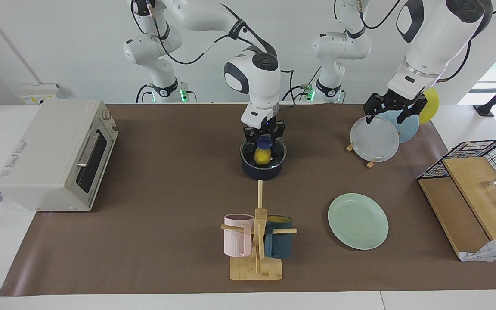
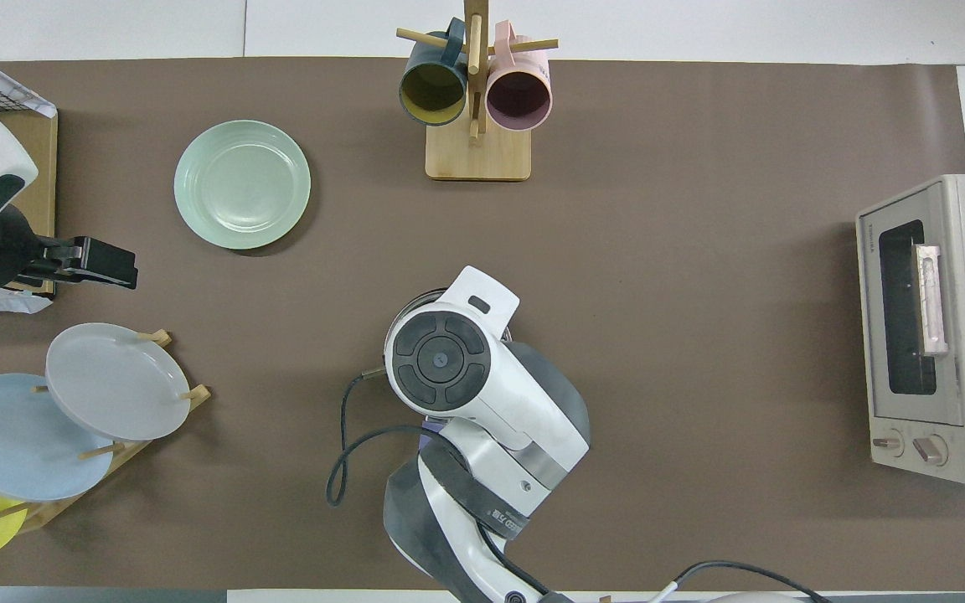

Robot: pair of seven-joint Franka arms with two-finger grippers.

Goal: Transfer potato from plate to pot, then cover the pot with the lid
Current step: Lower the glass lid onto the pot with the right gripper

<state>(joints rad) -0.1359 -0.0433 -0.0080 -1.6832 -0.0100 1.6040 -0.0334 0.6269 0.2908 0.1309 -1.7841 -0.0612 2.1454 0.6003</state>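
Potato [image 1: 262, 156] lay inside the pot [image 1: 263, 168] under the lid [image 1: 274, 160], whose blue knob the right gripper [image 1: 264, 140] clasped, while the mint plate [image 1: 358, 220] sat bare and the left gripper [image 1: 395, 111] waited, fingers spread, over the plate rack [image 1: 371, 163].

We see a glossy, plastic-looking potato [image 1: 262, 156] under a clear glass lid [image 1: 263, 151], a smooth glossy plate [image 1: 358, 221] at lower right, and a pale wooden mug stand [image 1: 256, 258] at lower centre.
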